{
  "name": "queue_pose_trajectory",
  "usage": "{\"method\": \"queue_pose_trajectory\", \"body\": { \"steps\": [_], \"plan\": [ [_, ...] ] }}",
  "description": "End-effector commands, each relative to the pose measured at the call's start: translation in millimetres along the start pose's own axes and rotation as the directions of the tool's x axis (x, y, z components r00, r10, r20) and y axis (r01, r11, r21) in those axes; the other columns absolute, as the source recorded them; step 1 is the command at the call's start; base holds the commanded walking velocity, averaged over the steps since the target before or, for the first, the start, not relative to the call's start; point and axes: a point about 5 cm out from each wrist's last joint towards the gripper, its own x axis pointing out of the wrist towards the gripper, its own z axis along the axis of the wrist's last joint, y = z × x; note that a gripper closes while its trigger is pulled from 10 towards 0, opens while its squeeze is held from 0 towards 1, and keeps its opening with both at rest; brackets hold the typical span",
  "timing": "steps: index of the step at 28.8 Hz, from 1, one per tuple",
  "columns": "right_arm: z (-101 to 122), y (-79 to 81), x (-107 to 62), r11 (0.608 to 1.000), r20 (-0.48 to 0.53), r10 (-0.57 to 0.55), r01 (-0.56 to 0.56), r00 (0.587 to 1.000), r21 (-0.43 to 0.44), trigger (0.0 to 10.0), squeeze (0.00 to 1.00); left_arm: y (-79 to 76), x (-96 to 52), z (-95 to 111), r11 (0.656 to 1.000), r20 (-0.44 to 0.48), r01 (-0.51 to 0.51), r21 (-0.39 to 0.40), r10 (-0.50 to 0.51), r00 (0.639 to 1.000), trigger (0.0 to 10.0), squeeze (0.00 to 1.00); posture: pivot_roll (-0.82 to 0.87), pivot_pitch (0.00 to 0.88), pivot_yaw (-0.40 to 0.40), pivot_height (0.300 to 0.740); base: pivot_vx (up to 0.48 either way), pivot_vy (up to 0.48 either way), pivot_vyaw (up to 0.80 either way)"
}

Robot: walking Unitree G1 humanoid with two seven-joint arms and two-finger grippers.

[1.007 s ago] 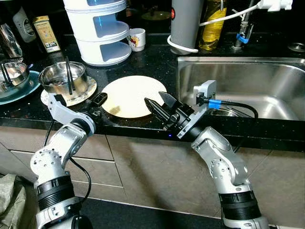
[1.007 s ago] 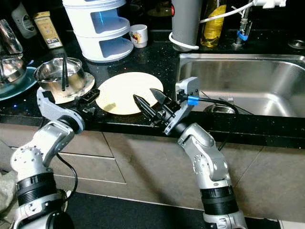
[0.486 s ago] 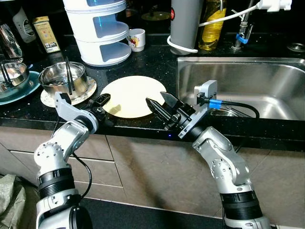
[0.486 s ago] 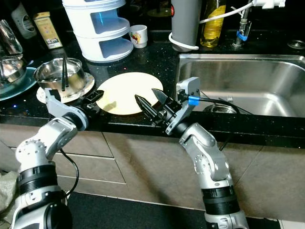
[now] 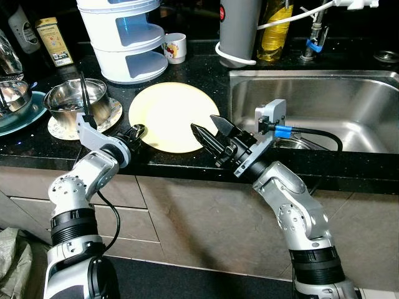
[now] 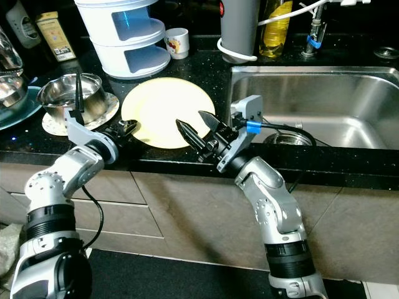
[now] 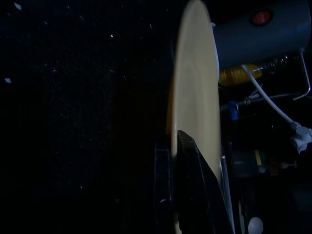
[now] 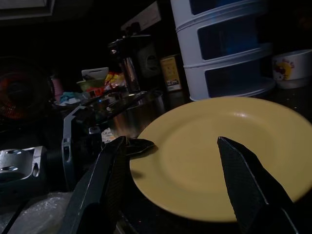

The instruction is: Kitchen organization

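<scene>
A round yellow plate is tilted up off the black countertop, left of the sink. My left gripper is at the plate's near left rim. In the left wrist view its two fingers sit close together with the plate's edge between them. In the right wrist view one black fingertip rests on top of that rim. My right gripper hovers open over the plate's near right edge by the counter's front, with nothing between its wide-spread fingers.
Left of the plate, a steel bowl holding a black utensil stands on a saucer. Behind are a white tiered container, a small cup, a grey cylinder and a yellow bottle. The steel sink lies to the right.
My left gripper has shifted slightly and is still at the plate's left rim. The camera has shifted slightly, and the right gripper stays open in about the same place.
</scene>
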Motion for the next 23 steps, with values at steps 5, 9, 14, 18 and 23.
{"method": "queue_pose_trajectory", "body": {
  "steps": [5, 9, 14, 18, 23],
  "plan": [
    [2, -0.2, 4.7, 1.000, -0.002, -0.017, 0.017, 1.000, -0.013, 10.0, 0.00, 8.1, 0.2, -6, 1.000, -0.017, -0.004, -0.011, 0.003, 1.000, 0.0, 0.00, 0.02, 0.000, 0.021, 0.740, 0.000, 0.000, 0.00],
    [4, -15.1, 5.8, 0.993, 0.013, -0.116, 0.116, 0.993, 0.028, 10.0, 0.00, -45.3, -6.5, -1, 0.947, 0.075, 0.293, 0.133, -0.305, 0.950, 0.0, 0.00, 0.02, 0.000, 0.026, 0.740, 0.000, 0.000, -0.20],
    [8, -22.7, 4.1, 0.986, 0.033, -0.164, 0.164, 0.986, 0.026, 10.0, 0.00, -63.9, -13.5, -1, 0.879, 0.127, 0.304, 0.367, -0.371, 0.920, 0.9, 0.00, 0.02, 0.000, 0.031, 0.740, 0.000, 0.000, -0.79],
    [11, -28.7, 2.9, 0.978, 0.057, -0.210, 0.209, 0.976, 0.013, 10.0, 0.00, -73.5, -20.8, 5, 0.813, 0.193, 0.252, 0.525, -0.402, 0.895, 10.0, 0.00, 0.02, 0.000, 0.030, 0.740, 0.000, 0.000, -0.59],
    [13, -35.5, 2.4, 0.967, 0.068, -0.253, 0.253, 0.965, 0.006, 10.0, 0.00, -75.5, -27.2, 10, 0.780, 0.263, 0.181, 0.599, -0.406, 0.875, 10.0, 0.00, 0.02, 0.000, 0.029, 0.740, 0.000, 0.000, 0.00]
  ]
}}
